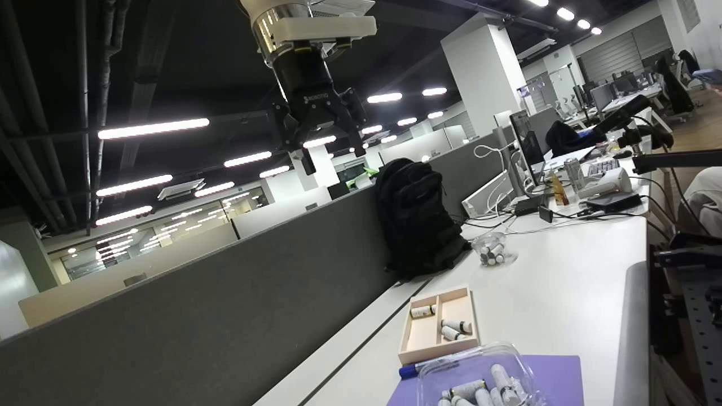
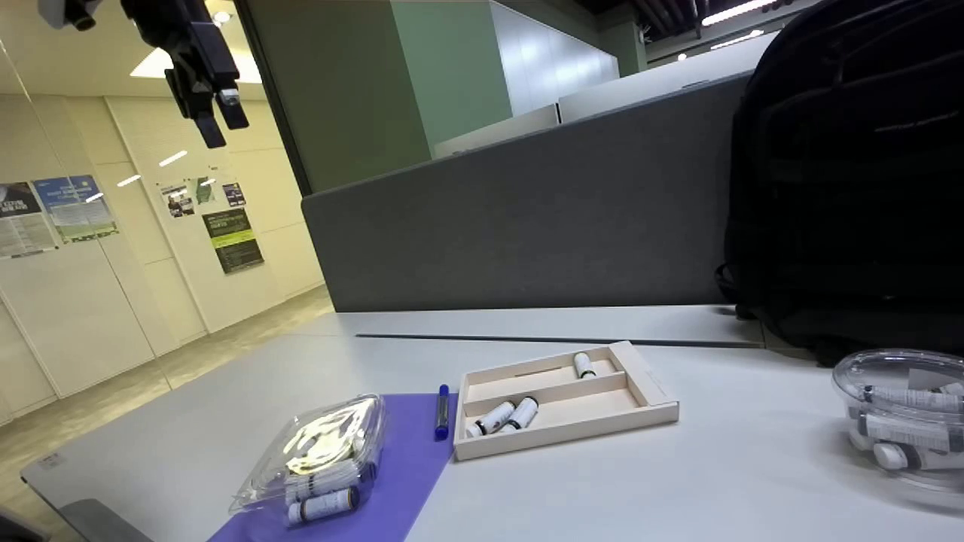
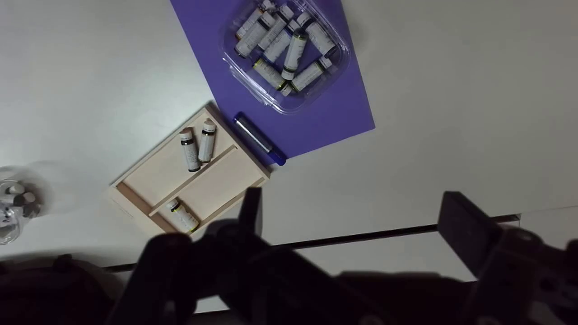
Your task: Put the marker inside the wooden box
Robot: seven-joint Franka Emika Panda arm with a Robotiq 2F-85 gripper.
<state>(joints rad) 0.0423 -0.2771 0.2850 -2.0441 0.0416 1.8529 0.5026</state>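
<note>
Two black fingers (image 2: 208, 129) of the gripper (image 2: 225, 131) hang high over the white worktop (image 2: 557, 489) at the left of an exterior view, spread wide with nothing between them. The step in hand looks like the reach for the slim blue-ended marker (image 2: 442, 412); the next move probably calls for shifting over it, descending and closing across its barrel, clear of the transparent plastic container (image 2: 333, 434). Farther right, the marker lies flat on the purple mat (image 2: 416, 461), its barrel dark with a silvery strip, just beside the two-compartment light wooden box (image 2: 572, 429), which holds three white-labelled vials (image 2: 521, 413).
</note>
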